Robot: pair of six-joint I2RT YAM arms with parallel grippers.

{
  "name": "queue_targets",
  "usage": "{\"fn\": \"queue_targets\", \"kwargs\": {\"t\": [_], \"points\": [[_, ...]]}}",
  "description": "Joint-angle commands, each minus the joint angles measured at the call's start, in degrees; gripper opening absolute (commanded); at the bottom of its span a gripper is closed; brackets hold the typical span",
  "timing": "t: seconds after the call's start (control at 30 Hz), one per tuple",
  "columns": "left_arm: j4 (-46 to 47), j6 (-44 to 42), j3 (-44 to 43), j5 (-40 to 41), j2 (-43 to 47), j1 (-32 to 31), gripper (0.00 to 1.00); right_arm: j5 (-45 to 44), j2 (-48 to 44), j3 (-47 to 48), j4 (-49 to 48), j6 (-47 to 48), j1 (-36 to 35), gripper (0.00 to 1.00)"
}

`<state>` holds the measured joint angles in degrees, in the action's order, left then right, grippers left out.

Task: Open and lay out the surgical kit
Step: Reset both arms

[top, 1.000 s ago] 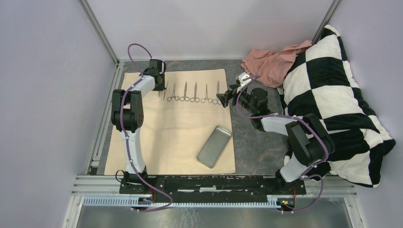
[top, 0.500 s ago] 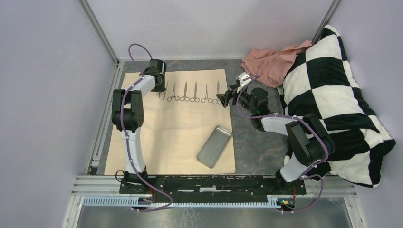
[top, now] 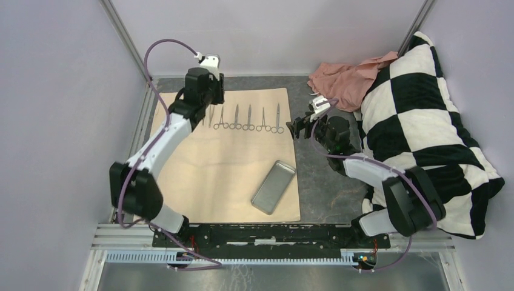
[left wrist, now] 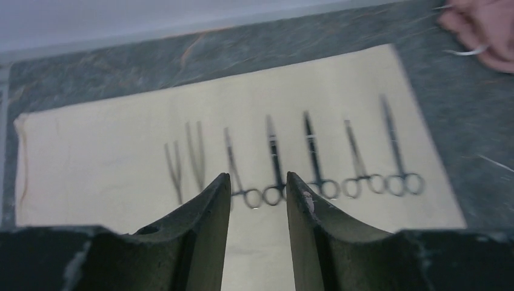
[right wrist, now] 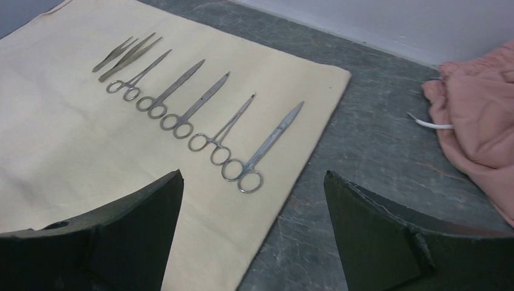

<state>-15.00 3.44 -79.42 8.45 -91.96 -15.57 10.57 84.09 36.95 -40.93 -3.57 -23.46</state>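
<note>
Near part of dark stone-patterned worktop (top: pixel 321 182): unfolded beige cloth wrap (top: pixel 212 163), spread flat and reaching almost to the arm bases. On its near right part: small steel tray (top: pixel 273 187), set askew, apparently empty, well apart from the rest of the kit. Farther back, along the wrap's far strip: seven slim instruments (top: pixel 248 118) laid side by side, tips toward the far wall; two tweezers (right wrist: pixel 130 57) at the left end, then five ring-handled pieces (right wrist: pixel 205 100), evenly spaced, none touching. Above the left end of that row: left hand (left wrist: pixel 257 182), now lifted clear of the tweezers and drawn back from its low position over them half a second ago; fingers parted by a narrow gap, holding nothing. Just off the wrap's right edge, over bare worktop: right hand (right wrist: pixel 253 176), backed a little away from the rightmost scissors (right wrist: pixel 271 140); fingers spread wide, likewise holding nothing. Beyond, at the far right: crumpled pink cloth (top: pixel 342 82) against a black-and-white checked pillow (top: pixel 424 121). Reading of the change: both hands released and withdrawing, nothing left in either grip; suggests layout essentially complete, with at most a final straightening of tray or row to follow.
</note>
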Motion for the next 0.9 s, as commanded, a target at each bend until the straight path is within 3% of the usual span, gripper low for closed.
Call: {"fn": "queue_targets", "kwargs": {"t": [0.0,0.2,0.4,0.47,0.53,0.57,0.7,0.87], "points": [[12.1,2.4,8.2,-4.0,11.9,-4.5,0.46,-9.6,-10.4,-2.2,8.8,-0.2,0.3,0.93],[25.9,-1.0,19.6,-6.4,27.6,-11.4,0.5,-17.8,-29.8,-7.0,25.7,-0.8,0.3,0.97],[36.3,0.4,27.4,-8.2,40.8,-12.7,0.58,-21.8,-45.7,-4.4,47.1,0.7,0.2,0.98],[39.0,0.3,29.4,-9.5,44.0,-13.0,0.71,-20.1,-50.9,-3.8,50.1,0.4,0.2,0.98],[41.0,-0.1,30.9,-8.7,46.9,-13.1,0.95,-20.1,-54.8,-2.2,52.4,-0.6,0.2,0.98],[41.4,-0.3,31.6,-8.6,48.3,-13.1,0.99,-19.6,-56.2,-1.5,53.0,-0.7,0.2,0.98],[43.8,-0.5,34.3,-2.2,54.1,-13.2,1.0,-22.3,-59.9,4.6,54.9,-1.7,0.2,0.98],[44.8,-1.0,35.7,0.2,57.6,-13.2,1.0,-24.7,-58.4,6.8,55.1,-2.8,0.2,0.98]]}}
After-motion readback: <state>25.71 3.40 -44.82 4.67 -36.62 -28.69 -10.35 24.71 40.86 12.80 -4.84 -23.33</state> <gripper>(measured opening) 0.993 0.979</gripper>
